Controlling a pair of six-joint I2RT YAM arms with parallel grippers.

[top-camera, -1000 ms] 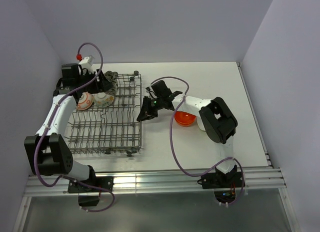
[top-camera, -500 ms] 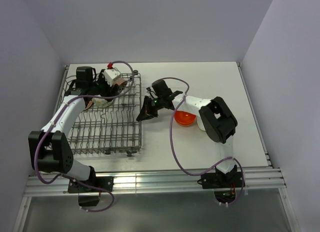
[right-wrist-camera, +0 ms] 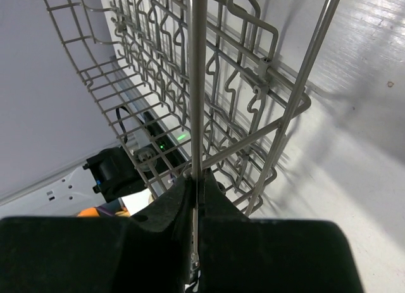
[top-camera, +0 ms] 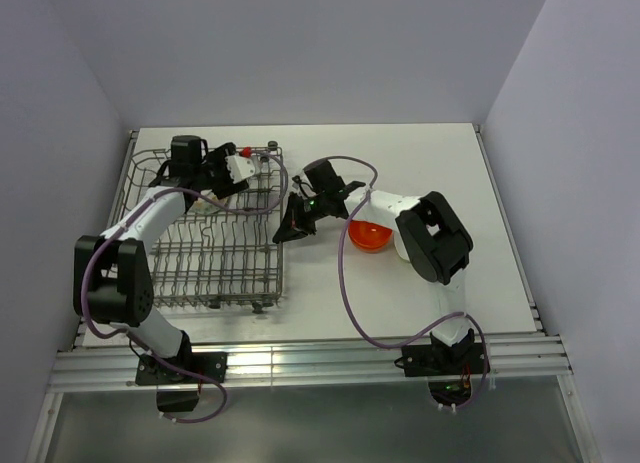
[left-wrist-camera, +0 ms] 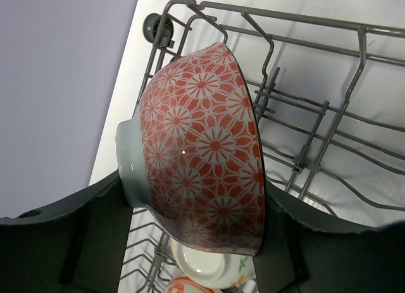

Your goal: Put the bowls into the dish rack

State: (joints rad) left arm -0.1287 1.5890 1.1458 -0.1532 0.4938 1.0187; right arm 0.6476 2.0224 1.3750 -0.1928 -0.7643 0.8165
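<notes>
1. While the left claw [top-camera: 224, 170] grasps a white-flowered bowl [left-wrist-camera: 202, 147] at the rack's [top-camera: 215, 258] 12 o'clock end, overhead that bowl is hidden.
2. The right claw [right-wrist-camera: 196, 201] clenches the rack's 3 o'clock wire.
3. Beside it, an orange bowl [top-camera: 368, 239] lies half covered.

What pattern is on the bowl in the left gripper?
The bowl has white flowers on red-orange; the left wrist view shows it best.

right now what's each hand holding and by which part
Left hand grips the red floral bowl across foot and rim. Right hand pinches a side wire of the dish rack.
</notes>
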